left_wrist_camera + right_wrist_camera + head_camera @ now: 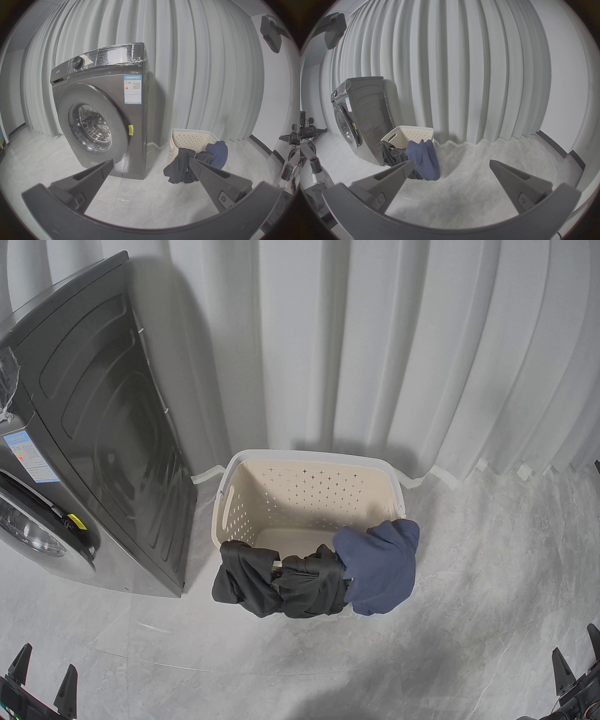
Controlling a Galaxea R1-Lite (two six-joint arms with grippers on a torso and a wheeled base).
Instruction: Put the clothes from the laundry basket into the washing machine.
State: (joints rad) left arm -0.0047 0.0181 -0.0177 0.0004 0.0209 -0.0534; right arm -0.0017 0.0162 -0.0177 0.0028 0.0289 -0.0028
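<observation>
Where curtain (375, 334) meets grey floor (487, 590), basket (312, 456), washer (112, 427)

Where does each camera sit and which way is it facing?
Head view: on the head, looking down at the cream perforated plastic laundry basket beside the dark grey washing machine; left gripper and right gripper at the near edge.
Left wrist view: left wrist, facing the washing machine's front; left gripper open in front.
Right wrist view: right wrist, facing the white pleated curtain; right gripper open in front.
Shared: all show the basket, black garment and navy garment draped over its rim.
</observation>
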